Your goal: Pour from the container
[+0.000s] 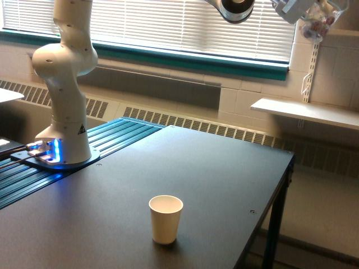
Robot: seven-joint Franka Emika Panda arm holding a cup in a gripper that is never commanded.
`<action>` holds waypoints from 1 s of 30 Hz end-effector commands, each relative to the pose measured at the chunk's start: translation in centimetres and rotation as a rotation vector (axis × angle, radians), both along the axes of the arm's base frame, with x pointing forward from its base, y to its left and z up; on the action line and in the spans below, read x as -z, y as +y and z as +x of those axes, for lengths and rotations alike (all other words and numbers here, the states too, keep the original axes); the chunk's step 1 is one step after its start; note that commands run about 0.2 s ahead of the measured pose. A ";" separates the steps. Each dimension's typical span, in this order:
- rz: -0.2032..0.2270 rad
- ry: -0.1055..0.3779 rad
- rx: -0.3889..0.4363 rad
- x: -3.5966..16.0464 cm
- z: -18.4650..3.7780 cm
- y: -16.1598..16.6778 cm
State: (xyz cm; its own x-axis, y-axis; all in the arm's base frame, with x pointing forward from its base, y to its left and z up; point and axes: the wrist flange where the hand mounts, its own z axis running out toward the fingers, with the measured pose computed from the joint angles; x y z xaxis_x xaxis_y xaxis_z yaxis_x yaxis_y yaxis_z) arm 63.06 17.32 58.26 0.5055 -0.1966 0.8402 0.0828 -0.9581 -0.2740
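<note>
Gripping the clear rounded plastic container (317, 22) of pink, red and white pieces, the pale end effector (305, 12) sits at one o'clock, high above the dark flat bench (224, 168). An upright cream-white paper cup (165, 218) stands on it at six o'clock.

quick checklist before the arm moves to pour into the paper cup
1. Clear container held in the gripper: ok, held high at the exterior view's top right.
2. Contents in the container: ok, pink and red pieces show through.
3. Paper cup upright, mouth open: ok.
4. Container above the paper cup: not ok, it is far up and toward the exterior view's right.
5. Table around the cup free of obstacles: ok.
6. Grip firmness: cannot tell.
</note>
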 end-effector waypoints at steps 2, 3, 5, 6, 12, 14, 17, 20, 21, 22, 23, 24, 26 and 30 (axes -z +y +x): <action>0.017 0.110 0.015 0.5 -0.7 2.5; 0.002 0.121 0.019 0.8 -0.7 2.5; -0.004 0.168 0.049 1.8 -0.5 1.7; 0.009 0.194 0.068 2.2 -0.4 1.3; -0.106 0.306 0.134 5.5 -1.4 -0.7; -0.134 0.348 0.164 6.6 -2.0 -1.6; -0.162 0.417 0.221 8.2 -3.2 -3.5; -0.136 0.479 0.288 9.2 -4.2 -5.6; -0.106 0.488 0.310 9.4 -4.5 -6.4; -0.099 0.498 0.329 9.7 -4.9 -7.2; -0.090 0.511 0.352 10.1 -5.2 -8.1; -0.078 0.522 0.375 10.4 -5.6 -9.0; -0.079 0.544 0.417 11.1 -6.4 -10.7; -0.087 0.590 0.499 12.6 -8.0 -14.0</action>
